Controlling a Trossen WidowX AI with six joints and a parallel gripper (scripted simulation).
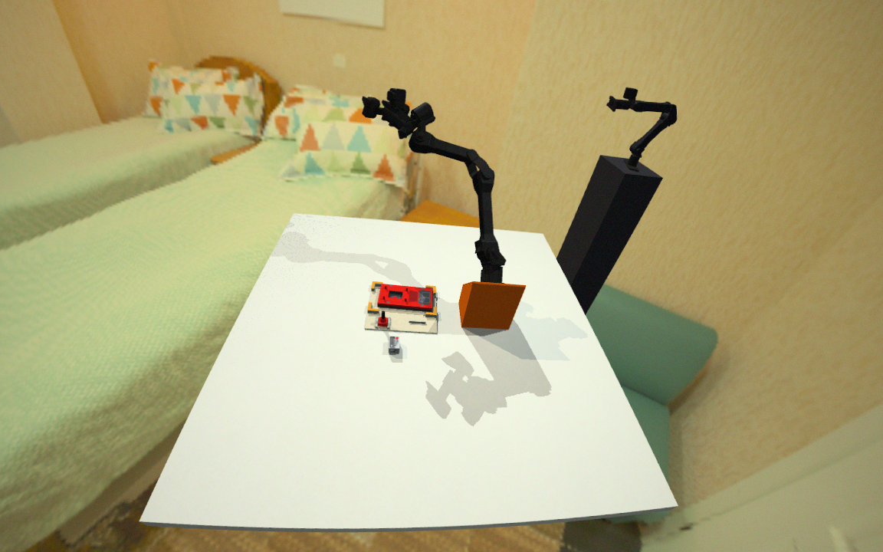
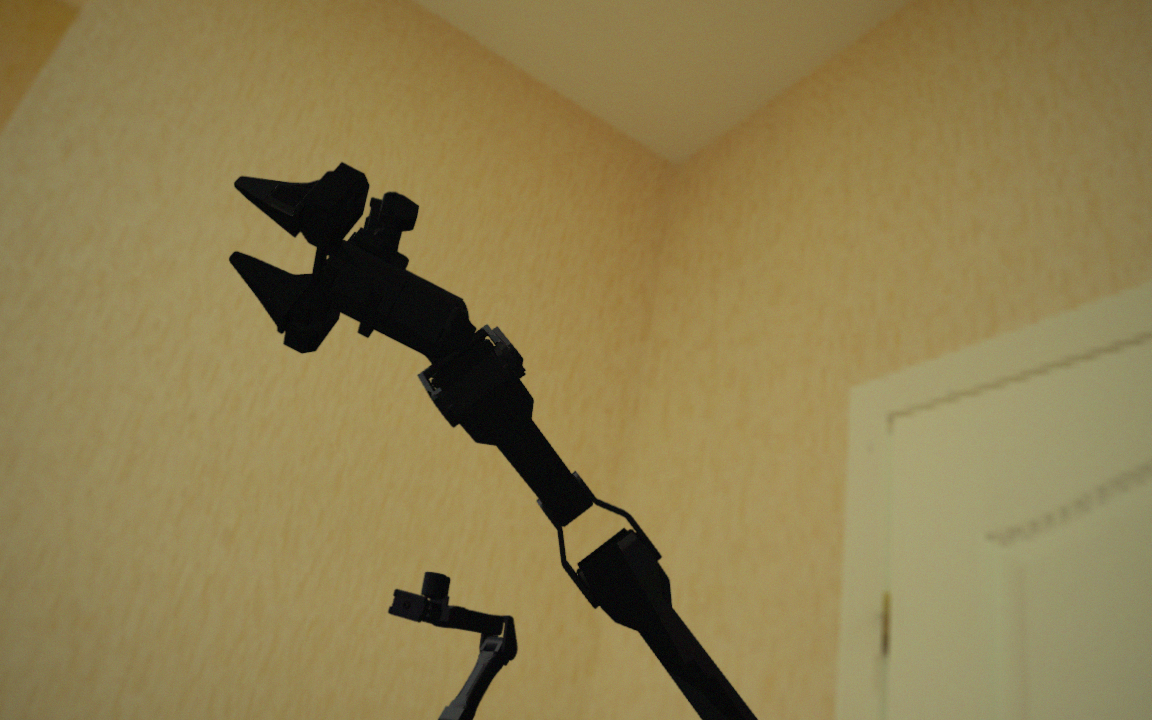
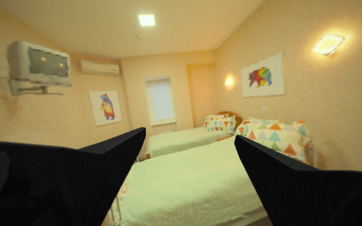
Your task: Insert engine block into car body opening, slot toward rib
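Open black hand [image 2: 234, 220], tilted upward.

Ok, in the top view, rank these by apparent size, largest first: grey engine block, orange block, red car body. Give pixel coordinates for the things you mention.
1. Orange block [image 1: 491, 306]
2. Red car body [image 1: 415, 299]
3. Grey engine block [image 1: 394, 346]

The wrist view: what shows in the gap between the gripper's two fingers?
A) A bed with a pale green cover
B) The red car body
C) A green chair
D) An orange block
A: the pale green cover spreads between the open gripper's two dark fingers.
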